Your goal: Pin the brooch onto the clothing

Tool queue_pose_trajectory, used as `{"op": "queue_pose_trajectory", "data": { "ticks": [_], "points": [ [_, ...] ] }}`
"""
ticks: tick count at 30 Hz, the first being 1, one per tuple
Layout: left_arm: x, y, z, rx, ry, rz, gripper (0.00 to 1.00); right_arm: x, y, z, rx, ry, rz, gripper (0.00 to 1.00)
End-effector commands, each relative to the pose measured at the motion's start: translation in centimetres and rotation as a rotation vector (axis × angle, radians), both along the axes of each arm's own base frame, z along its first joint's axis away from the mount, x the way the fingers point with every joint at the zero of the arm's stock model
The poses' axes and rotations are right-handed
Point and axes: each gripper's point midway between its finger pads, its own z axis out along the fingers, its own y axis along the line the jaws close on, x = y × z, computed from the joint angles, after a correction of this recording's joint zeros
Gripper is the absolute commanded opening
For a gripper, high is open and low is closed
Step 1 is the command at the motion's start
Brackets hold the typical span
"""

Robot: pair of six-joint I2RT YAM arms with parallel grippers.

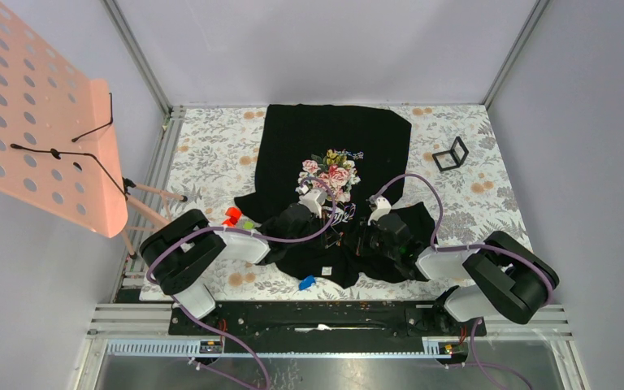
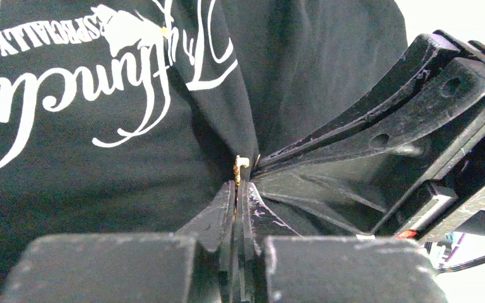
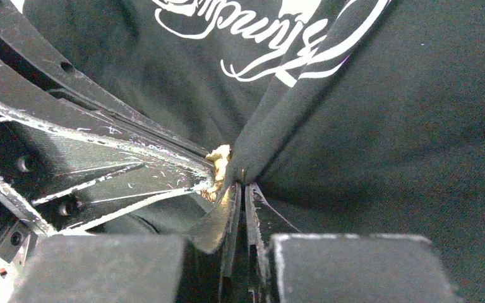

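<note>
Risk of slippage: overhead, the black rose-printed T-shirt (image 1: 349, 134) bunches beside its print. Left wrist: left gripper (image 2: 238, 185) clamps the tiny golden leaf-shaped brooch (image 2: 240, 165) at the fold. Right wrist: right gripper (image 3: 240, 187) pinches that fold; slackening cloth could free the pin.

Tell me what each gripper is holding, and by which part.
The left gripper pinches the brooch by one end, the other poking out past the jaws. The right gripper pinches a raised fold of the clothing.
</note>
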Motion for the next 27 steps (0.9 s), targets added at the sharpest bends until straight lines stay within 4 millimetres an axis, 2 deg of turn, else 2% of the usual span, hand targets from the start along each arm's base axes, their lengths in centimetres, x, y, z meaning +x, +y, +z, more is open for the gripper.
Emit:
{"op": "queue_pose_trajectory", "data": {
  "ticks": [1, 7, 14, 27],
  "points": [
    [0.3, -1.2, 2.0, -0.057, -0.030, -0.027, 0.00, 0.1, 1.2, 1.5, 0.049, -0.072, 0.075, 0.04],
    [0.5, -1.4, 2.1, -0.037, -0.030, -0.039, 0.00, -0.1, 1.2, 1.7, 0.016, -0.114, 0.122, 0.00],
    [0.3, -2.0, 1.9, -0.011, -0.026, -0.084, 0.00, -0.1, 0.8, 2.1, -0.038, -0.158, 0.160, 0.00],
    [-1.0, -2.6, 2.0, 0.007, -0.117, -0.261, 0.00, -1.0, 2.0, 1.3, -0.061, -0.120, 0.266, 0.00]
  ]
}}
